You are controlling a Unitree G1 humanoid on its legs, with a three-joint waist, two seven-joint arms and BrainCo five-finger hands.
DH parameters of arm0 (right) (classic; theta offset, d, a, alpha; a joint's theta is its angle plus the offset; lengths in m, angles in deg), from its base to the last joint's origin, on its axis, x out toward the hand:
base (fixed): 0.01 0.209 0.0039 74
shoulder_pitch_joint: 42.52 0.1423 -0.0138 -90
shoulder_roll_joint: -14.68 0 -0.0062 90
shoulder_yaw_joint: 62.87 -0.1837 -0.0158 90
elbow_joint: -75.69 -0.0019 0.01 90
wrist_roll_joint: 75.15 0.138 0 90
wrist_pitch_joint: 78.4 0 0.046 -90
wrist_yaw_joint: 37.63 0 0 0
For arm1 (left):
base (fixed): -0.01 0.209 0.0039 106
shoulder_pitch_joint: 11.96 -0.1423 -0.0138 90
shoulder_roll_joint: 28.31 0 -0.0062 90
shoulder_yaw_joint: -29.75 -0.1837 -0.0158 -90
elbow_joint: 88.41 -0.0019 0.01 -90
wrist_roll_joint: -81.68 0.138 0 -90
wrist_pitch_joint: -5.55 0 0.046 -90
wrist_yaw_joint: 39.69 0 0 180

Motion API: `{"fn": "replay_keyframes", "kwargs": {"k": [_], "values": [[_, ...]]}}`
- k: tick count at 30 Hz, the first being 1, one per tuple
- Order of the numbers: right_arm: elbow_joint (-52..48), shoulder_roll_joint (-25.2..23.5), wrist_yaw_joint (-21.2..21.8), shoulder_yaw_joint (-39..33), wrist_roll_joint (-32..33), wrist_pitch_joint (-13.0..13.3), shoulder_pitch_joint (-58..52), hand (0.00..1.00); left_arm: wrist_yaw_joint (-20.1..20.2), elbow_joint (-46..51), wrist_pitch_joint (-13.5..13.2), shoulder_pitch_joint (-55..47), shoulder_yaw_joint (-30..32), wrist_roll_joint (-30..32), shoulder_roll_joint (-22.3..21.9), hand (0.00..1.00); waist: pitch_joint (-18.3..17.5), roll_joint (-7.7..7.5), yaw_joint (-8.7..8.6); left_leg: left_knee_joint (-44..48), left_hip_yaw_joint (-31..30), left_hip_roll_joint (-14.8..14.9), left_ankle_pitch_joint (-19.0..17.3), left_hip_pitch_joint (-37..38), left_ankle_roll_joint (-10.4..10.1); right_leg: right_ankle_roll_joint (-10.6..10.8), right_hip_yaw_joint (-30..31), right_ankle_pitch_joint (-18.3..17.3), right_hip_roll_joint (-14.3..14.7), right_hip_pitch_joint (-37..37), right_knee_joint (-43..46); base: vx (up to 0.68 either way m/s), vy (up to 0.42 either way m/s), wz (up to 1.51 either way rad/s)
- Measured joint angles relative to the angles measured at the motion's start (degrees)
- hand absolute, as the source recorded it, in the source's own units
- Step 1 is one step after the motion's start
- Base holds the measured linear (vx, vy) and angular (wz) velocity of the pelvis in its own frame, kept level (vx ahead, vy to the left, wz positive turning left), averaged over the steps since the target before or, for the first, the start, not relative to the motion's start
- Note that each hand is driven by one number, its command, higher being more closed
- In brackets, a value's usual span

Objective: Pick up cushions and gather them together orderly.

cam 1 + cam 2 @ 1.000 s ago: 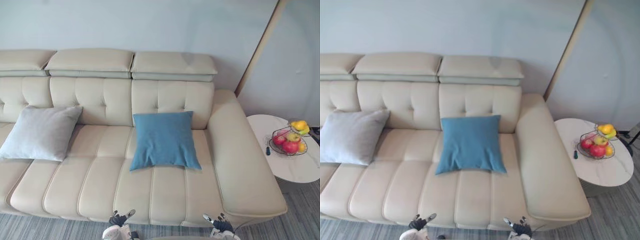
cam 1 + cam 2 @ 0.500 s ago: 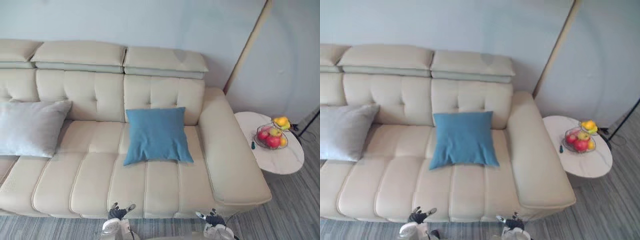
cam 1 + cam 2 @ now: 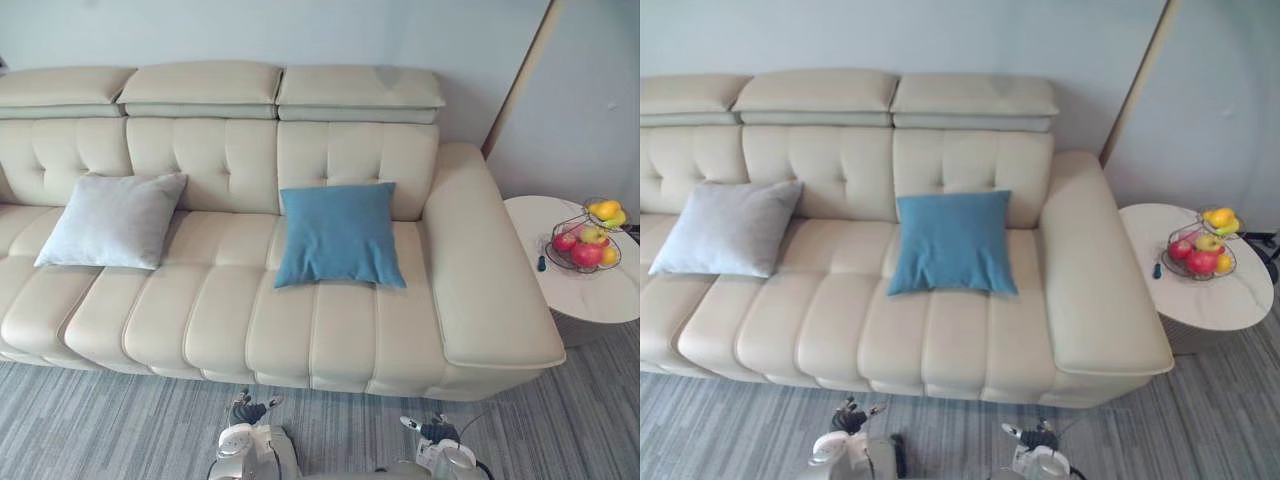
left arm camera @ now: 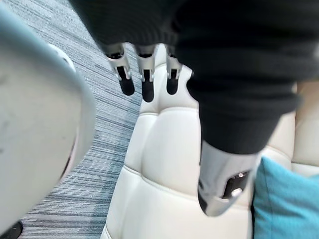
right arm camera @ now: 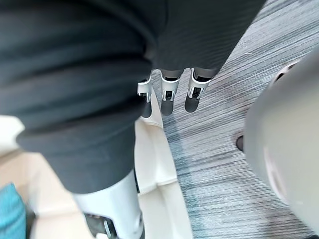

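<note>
A blue cushion (image 3: pixel 340 235) leans against the backrest of the cream sofa (image 3: pixel 200 320), on the seat nearest the right armrest. A light grey cushion (image 3: pixel 112 220) leans on the backrest further left, about one seat apart from the blue one. My left hand (image 3: pixel 248 410) and right hand (image 3: pixel 432 430) hang low over the floor in front of the sofa, both far from the cushions. In the left wrist view the left hand (image 4: pixel 143 84) has straight fingers holding nothing, with a corner of the blue cushion (image 4: pixel 284 199) beyond. The right hand (image 5: pixel 167 97) is likewise open.
A round white side table (image 3: pixel 590 300) stands right of the sofa's armrest (image 3: pixel 480 260). It carries a wire basket of fruit (image 3: pixel 588 240). Grey striped carpet (image 3: pixel 110 420) lies between me and the sofa. A wall runs behind the sofa.
The whole picture has shifted: the camera has moved, the sofa now sits higher in view with more carpet before it. The cushions lie as before and both hands stay low.
</note>
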Motion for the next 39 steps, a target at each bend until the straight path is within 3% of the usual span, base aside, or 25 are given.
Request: {"fn": "replay_keyframes", "kwargs": {"k": [2,4,7,11,12,25,33,35,38,39], "values": [[0.44,-2.22,0.44,-1.44,0.00,-0.64,-0.67,0.00,-0.11,-0.40,0.51,-0.41,0.51,-0.39,2.12,0.00,-2.06,-3.33,-0.45,-7.05,2.32,-3.33,1.17,1.89,1.96,0.89,1.83,2.83,-1.33,-0.03,-3.72,-0.02,0.253,-0.14],[0.83,-2.36,0.73,-2.59,0.00,-0.82,-1.57,0.00,-0.07,-0.54,0.76,-1.15,0.53,-0.37,2.59,0.00,-2.73,-4.14,-0.58,-8.81,3.17,-4.78,1.67,3.61,2.72,1.59,2.35,5.77,-2.09,1.93,-7.94,-0.02,0.162,-0.18],[0.56,-2.30,0.77,-4.52,0.01,-0.78,-2.49,0.00,0.09,-1.02,0.83,-1.81,0.53,-0.32,2.65,0.00,-4.14,-3.67,-0.84,-12.46,4.44,-6.41,2.43,5.88,3.57,0.98,3.60,8.59,-2.50,4.10,-12.06,-0.05,0.131,-0.18],[0.62,-2.02,0.93,-5.73,0.03,-0.79,-3.27,0.00,0.14,-2.76,1.06,-2.35,0.61,-0.29,2.86,0.00,-6.30,-2.82,-0.92,-16.72,4.51,-7.43,4.73,7.67,3.28,1.90,3.65,9.69,-2.49,4.53,-13.99,0.01,0.006,-0.02],[1.05,-0.87,1.29,-7.15,0.05,-0.87,-4.95,0.00,1.23,-4.89,1.24,-3.48,4.58,-0.28,3.19,0.00,-6.38,-3.27,-0.91,-24.53,4.33,-7.84,7.80,13.68,2.15,1.83,3.44,9.38,-1.10,7.11,-16.25,0.00,0.000,0.00],[1.07,-0.81,1.72,-7.16,0.31,-2.02,-5.74,0.00,1.91,-5.02,1.85,-4.09,5.05,-0.90,3.23,0.00,-5.94,-3.15,-1.08,-26.52,5.91,-7.50,8.37,15.68,2.01,1.97,3.58,9.47,-0.79,8.31,-17.43,0.00,-0.003,-0.03],[0.84,-0.27,2.47,-5.98,2.48,-2.67,-5.51,0.00,3.90,-5.73,2.42,-3.16,6.06,-2.63,3.47,0.00,-3.77,-2.33,-1.44,-23.82,15.74,-3.74,6.54,18.27,-0.37,0.75,13.44,10.67,3.85,5.40,-17.57,0.00,-0.041,-0.69],[0.84,0.01,2.45,-4.98,2.50,-2.68,-4.65,0.00,3.88,-6.31,2.40,-2.09,6.78,-2.75,3.34,0.00,-3.04,-2.57,-1.60,-20.68,14.25,-3.57,6.57,16.97,-0.32,0.58,17.14,10.78,4.25,3.15,-16.38,0.02,-0.097,-0.90],[0.79,1.42,2.46,-4.56,2.49,-2.76,-3.76,0.00,3.91,-7.21,2.44,-0.76,6.58,-2.75,2.58,0.00,-1.77,-0.98,-2.50,-20.51,15.43,-3.47,6.33,16.31,-0.08,0.52,20.34,11.38,5.09,0.40,-16.00,-0.02,-0.041,-0.64],[0.79,1.42,2.47,-4.47,2.46,-2.96,-3.61,0.00,3.90,-7.16,2.43,-0.37,6.66,-2.78,2.51,0.00,-1.49,-1.19,-2.59,-20.45,16.48,-3.38,6.31,16.30,-0.09,0.47,21.45,11.98,5.58,-0.35,-16.10,-0.03,-0.017,-0.89]]}}
